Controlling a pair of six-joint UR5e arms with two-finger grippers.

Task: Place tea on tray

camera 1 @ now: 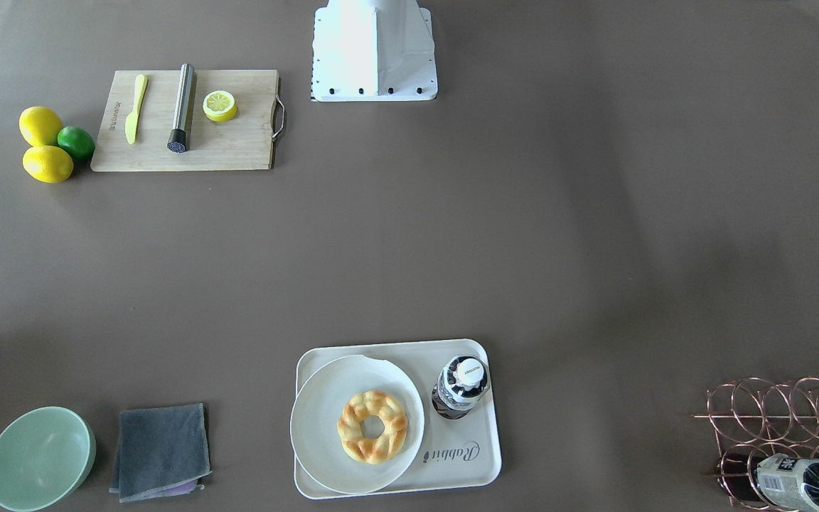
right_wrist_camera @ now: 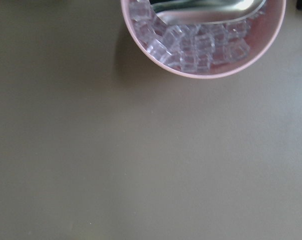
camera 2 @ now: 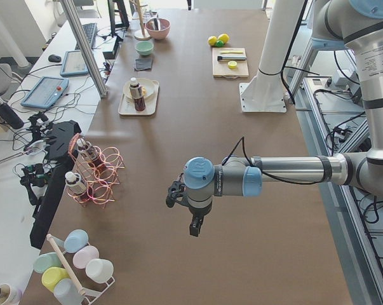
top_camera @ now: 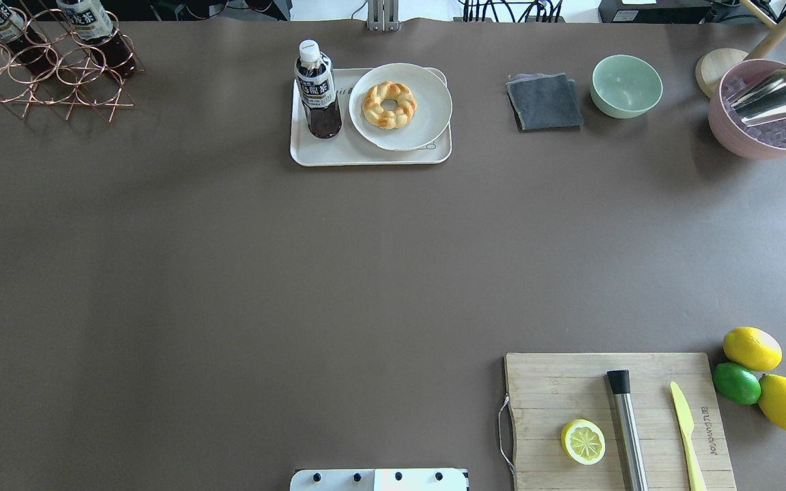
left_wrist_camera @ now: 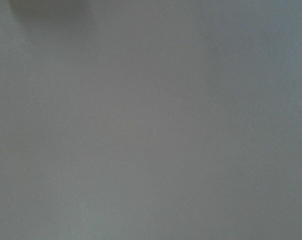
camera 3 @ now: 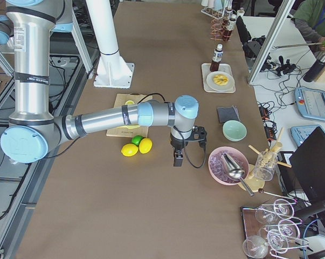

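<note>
I log tea (top_camera: 318, 92) upright on tray (top_camera: 366, 154), far desk edge: placement looks done. Left gripper (camera 2: 196, 226) and right gripper (camera 3: 178, 158): can't tell grip.

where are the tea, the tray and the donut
tea (top_camera: 316, 87): overhead exterior, on its label
tray (top_camera: 338, 151): overhead exterior, bare floor by its near rim
donut (top_camera: 371, 106): overhead exterior, left side of ring

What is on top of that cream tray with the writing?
On the tray a dark tea bottle stands upright beside a round white plate carrying a braided ring pastry. The part of the tray beneath the plate is hidden.
</note>
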